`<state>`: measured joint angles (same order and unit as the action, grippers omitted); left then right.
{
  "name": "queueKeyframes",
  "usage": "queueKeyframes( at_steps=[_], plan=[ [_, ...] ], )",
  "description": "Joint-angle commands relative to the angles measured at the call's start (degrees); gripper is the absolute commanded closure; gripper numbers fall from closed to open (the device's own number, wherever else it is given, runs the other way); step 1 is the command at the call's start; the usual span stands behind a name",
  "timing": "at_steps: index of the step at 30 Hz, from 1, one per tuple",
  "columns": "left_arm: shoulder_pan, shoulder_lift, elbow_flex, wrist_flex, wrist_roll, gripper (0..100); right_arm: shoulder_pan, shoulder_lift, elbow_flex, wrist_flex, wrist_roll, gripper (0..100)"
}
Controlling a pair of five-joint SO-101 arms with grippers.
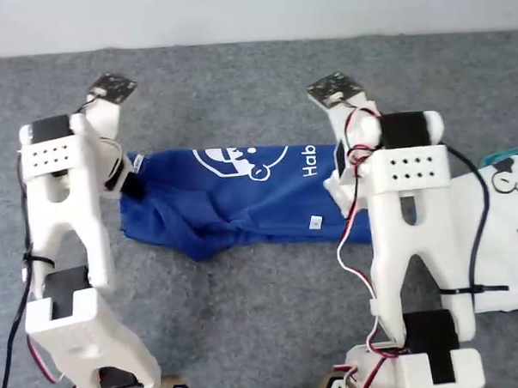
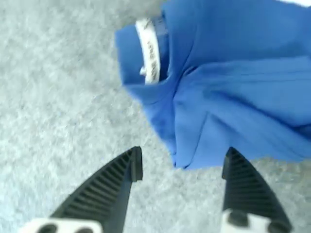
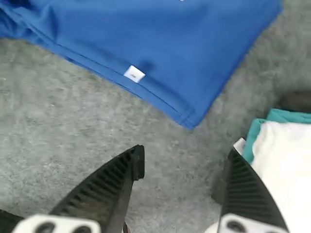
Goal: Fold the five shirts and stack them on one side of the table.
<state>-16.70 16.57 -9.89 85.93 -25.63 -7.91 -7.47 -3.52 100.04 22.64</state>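
High view has the blue shirt (image 1: 233,199) folded into a strip in the middle of the counter (image 1: 237,83), white shirt (image 1: 506,235) at the right edge. Both gape empty: left pincer (image 2: 183,155) over the collar end, right pincer (image 3: 187,155) by the hem corner. Next, probably: grab 1 end, fold it across.

The white right arm (image 1: 411,230) covers 1 end of the blue printed cloth shirt (image 1: 234,204) — the folded white shirt (image 1: 507,269) runs off the edge.
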Motion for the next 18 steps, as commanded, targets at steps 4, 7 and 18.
queueKeyframes(
  at_steps=[4,7,18],
  plan=[
    [-1.23,-0.79,0.84,1.14,4.57,73,-13.05,-2.42,2.46,-0.31,2.99,73.3],
    [-1.32,-1.58,-0.75,3.52,16.62,73,-19.47,-0.84,6.86,-6.55,2.55,73.3],
    [-8.0,-6.59,-5.58,14.42,19.96,73,-46.2,17.71,9.23,-20.35,2.11,84.7]
  ],
)
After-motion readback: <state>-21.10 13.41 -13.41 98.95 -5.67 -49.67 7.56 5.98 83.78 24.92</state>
